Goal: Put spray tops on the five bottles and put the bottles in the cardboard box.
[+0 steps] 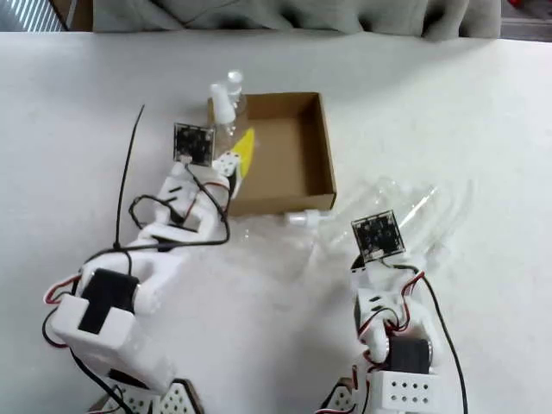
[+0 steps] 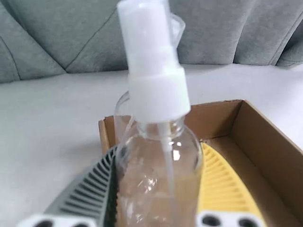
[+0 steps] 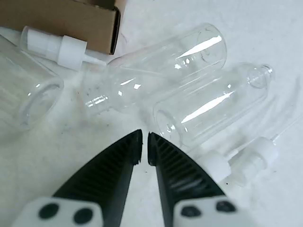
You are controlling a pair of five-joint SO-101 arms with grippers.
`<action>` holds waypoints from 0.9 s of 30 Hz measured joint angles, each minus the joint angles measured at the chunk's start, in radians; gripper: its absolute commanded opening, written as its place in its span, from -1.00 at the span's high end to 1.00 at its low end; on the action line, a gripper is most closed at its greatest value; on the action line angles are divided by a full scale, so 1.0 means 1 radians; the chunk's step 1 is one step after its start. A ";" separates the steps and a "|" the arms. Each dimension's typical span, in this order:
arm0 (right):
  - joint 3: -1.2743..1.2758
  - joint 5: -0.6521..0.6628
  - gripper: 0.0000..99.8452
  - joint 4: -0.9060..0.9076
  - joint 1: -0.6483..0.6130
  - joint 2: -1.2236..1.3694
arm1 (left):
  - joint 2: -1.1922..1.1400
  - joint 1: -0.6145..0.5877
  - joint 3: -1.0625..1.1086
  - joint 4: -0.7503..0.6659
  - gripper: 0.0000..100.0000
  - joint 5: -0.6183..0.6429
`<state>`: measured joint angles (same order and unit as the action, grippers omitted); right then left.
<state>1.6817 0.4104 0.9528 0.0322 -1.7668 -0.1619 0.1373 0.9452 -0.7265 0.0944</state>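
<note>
Where the left arm stretches toward the back of the worktop (image 1: 431,103), its claw (image 2: 157,170) grips a clear bottle (image 1: 228,116) between one grey finger and one yellow finger (image 2: 222,184). The bottle stands upright in that grip and carries a white spray top (image 2: 151,71) on its neck. In the high view it sits at the left wall of the cardboard box (image 1: 289,159), and the yellow finger reaches over that wall into the box. The bare brown floor of the box shows to the right of the finger.

Just beside the box's near right corner lies another white spray top (image 3: 54,45), flat on the worktop. Whether it is seated on a bottle cannot be told. Next to it a clear bottle (image 3: 142,78) lies on its side, and close by a second one (image 3: 213,104) lies with its neck open and uncapped. A further bottle (image 3: 26,90) lies beside the box's near wall.

Over this cluster hovers the right claw (image 3: 144,146). Its two black fingers are drawn almost together, with only a thin slit between the tips and nothing held. A loose spray top (image 3: 246,163) rests on the worktop just beside one of those fingers.
</note>
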 measured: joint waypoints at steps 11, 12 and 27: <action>0.000 0.000 0.96 0.000 0.000 0.000 | -0.135 0.000 -0.100 0.000 0.96 -0.002; 0.000 0.003 0.96 0.000 0.000 0.000 | -0.147 0.000 -0.109 0.000 0.96 -0.002; 0.000 0.006 0.96 0.000 0.005 0.000 | -0.152 -0.012 -0.115 -0.003 0.96 -0.002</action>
<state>1.6817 0.4166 0.9528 0.0368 -1.7668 -0.3138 0.1250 0.8301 -0.7296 0.0928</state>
